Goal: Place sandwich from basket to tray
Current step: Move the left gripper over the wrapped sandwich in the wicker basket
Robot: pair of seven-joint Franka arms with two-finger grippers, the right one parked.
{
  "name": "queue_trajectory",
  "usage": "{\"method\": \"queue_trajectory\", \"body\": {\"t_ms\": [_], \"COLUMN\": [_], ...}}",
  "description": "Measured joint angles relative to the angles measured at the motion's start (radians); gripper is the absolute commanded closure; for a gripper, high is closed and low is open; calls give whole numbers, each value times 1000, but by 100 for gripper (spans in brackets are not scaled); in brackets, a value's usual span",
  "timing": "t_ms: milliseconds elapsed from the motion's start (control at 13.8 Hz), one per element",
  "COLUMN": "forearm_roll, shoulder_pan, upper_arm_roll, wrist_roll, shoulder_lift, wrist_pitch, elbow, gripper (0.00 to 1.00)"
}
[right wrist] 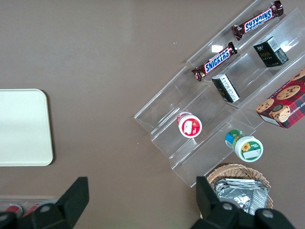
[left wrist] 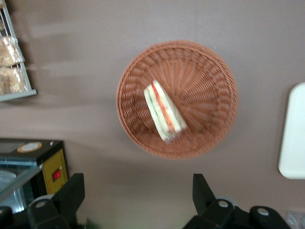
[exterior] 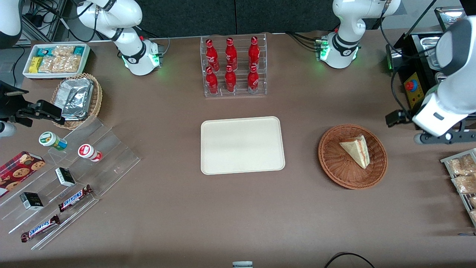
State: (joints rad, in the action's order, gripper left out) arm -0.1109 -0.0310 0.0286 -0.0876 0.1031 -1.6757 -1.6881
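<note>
The sandwich [exterior: 357,150] [left wrist: 164,112], a pale wedge with red, orange and green layers, lies on its side in the reddish-brown woven basket [exterior: 334,171] [left wrist: 209,62]. The cream tray [exterior: 241,145] [left wrist: 293,138] sits flat at mid-table beside the basket, toward the parked arm's end, with nothing on it. My gripper [exterior: 434,137] [left wrist: 138,183] hangs high over the table beside the basket, toward the working arm's end. It is open, its two black fingers wide apart with only bare table between them.
A clear rack of red bottles [exterior: 234,67] stands farther from the front camera than the tray. A black box with a red button [exterior: 412,87] [left wrist: 52,167] and a wire rack of snack packs [exterior: 461,175] flank my gripper.
</note>
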Motion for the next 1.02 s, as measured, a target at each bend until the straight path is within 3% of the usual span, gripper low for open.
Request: {"method": "queue_trajectory", "body": {"t_ms": [290,653,1016], "forearm_roll": [-1,24,28], "shoulder_pan": [1,-2,-6], "upper_arm_roll": [-36,-32,-28], "wrist_roll": [-42,-281,-398], "shoulder_lift": [-2,-1,-2], "wrist_pitch": [-185,-285,-505], "elbow": [-138,-256,-435], "gripper": [0,0,0]}}
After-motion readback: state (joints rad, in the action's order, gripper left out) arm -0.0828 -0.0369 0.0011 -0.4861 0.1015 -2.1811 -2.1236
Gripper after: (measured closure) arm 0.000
